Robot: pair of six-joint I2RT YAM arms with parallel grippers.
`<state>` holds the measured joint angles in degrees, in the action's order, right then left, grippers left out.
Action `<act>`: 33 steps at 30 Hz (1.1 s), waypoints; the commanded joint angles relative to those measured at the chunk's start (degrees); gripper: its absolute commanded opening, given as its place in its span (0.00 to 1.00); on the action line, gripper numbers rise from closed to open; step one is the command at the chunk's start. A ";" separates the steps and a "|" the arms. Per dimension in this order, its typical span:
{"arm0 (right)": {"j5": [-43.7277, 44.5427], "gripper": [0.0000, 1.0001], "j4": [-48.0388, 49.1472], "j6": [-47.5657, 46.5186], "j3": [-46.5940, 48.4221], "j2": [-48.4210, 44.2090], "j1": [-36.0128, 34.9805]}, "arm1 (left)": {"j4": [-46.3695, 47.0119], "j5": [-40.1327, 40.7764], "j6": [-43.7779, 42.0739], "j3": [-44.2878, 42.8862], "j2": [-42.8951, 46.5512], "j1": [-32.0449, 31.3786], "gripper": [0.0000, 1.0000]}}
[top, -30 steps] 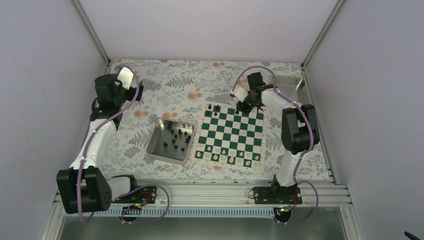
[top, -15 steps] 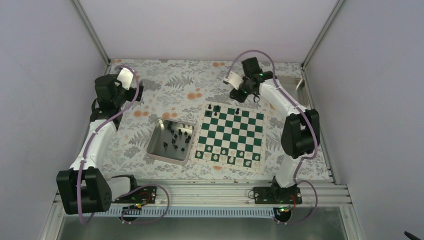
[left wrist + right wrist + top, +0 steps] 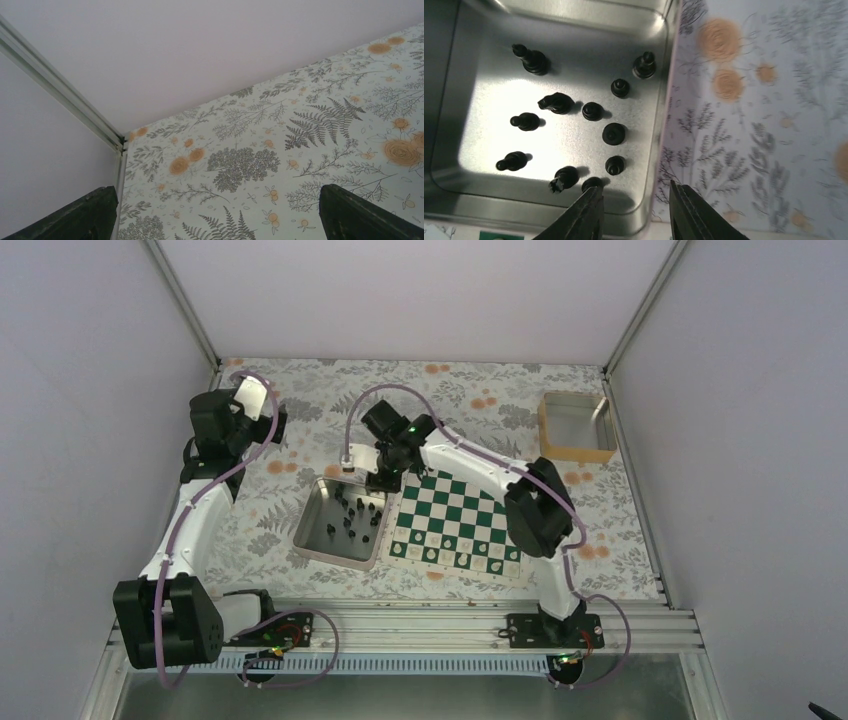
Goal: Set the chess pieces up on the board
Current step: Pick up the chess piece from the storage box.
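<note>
The right end effector (image 3: 634, 216) hangs over a corner of the square shiny metal tray (image 3: 663, 130), its fingers spread and holding nothing. Tiny black chess pieces (image 3: 593, 111) sit loosely clustered in the tray, all upright, beside the green-and-white checkered board (image 3: 462, 512). The left end effector (image 3: 215, 215) is spread wide above the floral counter (image 3: 300, 130), well apart. Risk: descending this close to the tray wall, a finger may catch the rim or topple neighbouring pieces.
</note>
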<state>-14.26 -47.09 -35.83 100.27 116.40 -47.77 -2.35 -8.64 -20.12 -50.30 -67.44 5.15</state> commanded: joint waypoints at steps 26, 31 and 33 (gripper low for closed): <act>-2.92 0.38 -2.44 -0.35 6.60 11.14 -4.54 | 0.77 -2.73 -0.18 1.33 1.52 1.00 1.00; -1.77 0.39 -1.41 -0.15 6.43 11.56 -4.60 | 0.77 -3.00 -0.10 1.34 1.52 1.04 1.00; -1.50 0.39 -1.13 -0.07 6.56 11.80 -4.64 | 0.75 -3.12 -0.10 1.41 1.62 1.09 1.00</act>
<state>-16.19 -49.12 -35.79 105.60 126.74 -51.75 -2.26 -10.59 -20.16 -49.58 -66.74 5.91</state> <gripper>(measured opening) 0.388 0.999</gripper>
